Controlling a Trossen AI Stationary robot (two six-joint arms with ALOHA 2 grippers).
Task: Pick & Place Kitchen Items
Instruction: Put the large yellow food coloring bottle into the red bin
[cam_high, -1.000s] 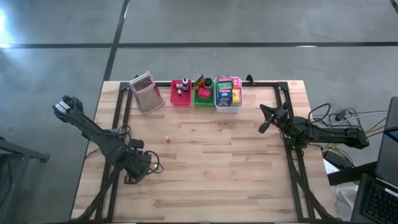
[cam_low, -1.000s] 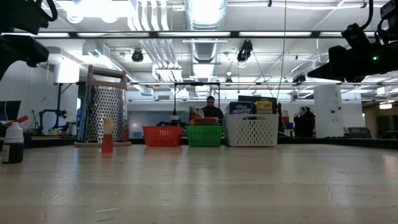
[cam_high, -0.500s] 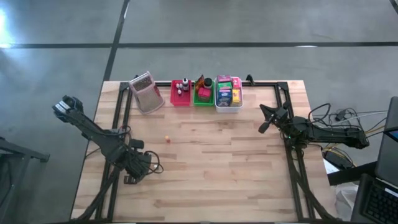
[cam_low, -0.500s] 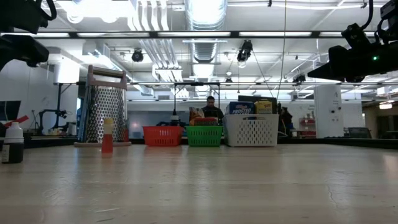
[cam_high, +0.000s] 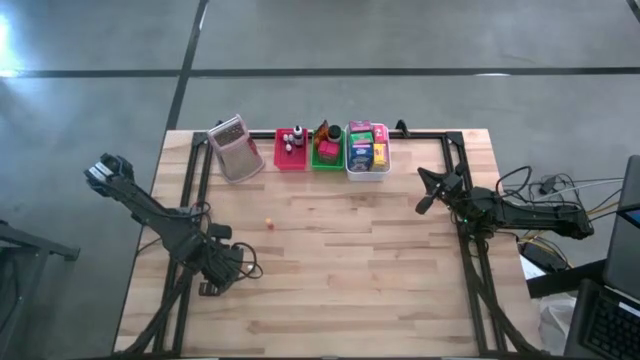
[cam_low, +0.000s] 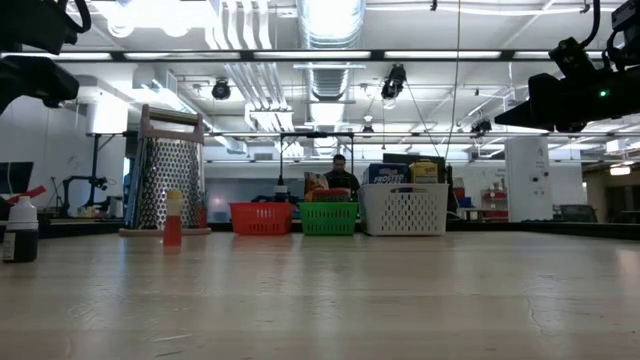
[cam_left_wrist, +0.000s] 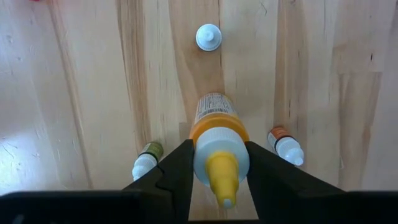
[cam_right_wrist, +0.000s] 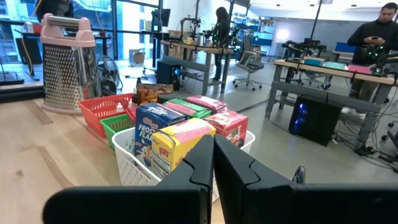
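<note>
At the left edge of the table, the left gripper (cam_left_wrist: 217, 171) is clamping a small bottle (cam_left_wrist: 216, 140) with an orange collar and a yellow nozzle; the fingers (cam_left_wrist: 179, 168) are pressing on both sides of its white cap. In the left wrist view the bottle's long axis is running along the wood grain, with the nozzle pointing toward the camera and the labelled base pointing away. Two tiny pale bottles are standing on the table (cam_high: 340, 260) just beside the fingers, one with a green band (cam_left_wrist: 147, 160) and one with an orange band (cam_left_wrist: 284, 144), both with white tips pointing toward the camera; a small white-topped bottle (cam_left_wrist: 208, 37) is standing apart, farther out. The right gripper (cam_high: 432, 190) is hovering over the right side of the table, its fingers (cam_right_wrist: 202, 163) closed together with only a thin slit between them. Along the far edge, a metal grater (cam_high: 233, 148), a red tray (cam_high: 290, 150), a green tray (cam_high: 326, 150) and a white tray (cam_high: 367, 152) are standing in a row; the white tray is holding upright packets (cam_right_wrist: 180, 140). A small red bottle with an orange top (cam_high: 269, 222) is standing alone on the wood.
</note>
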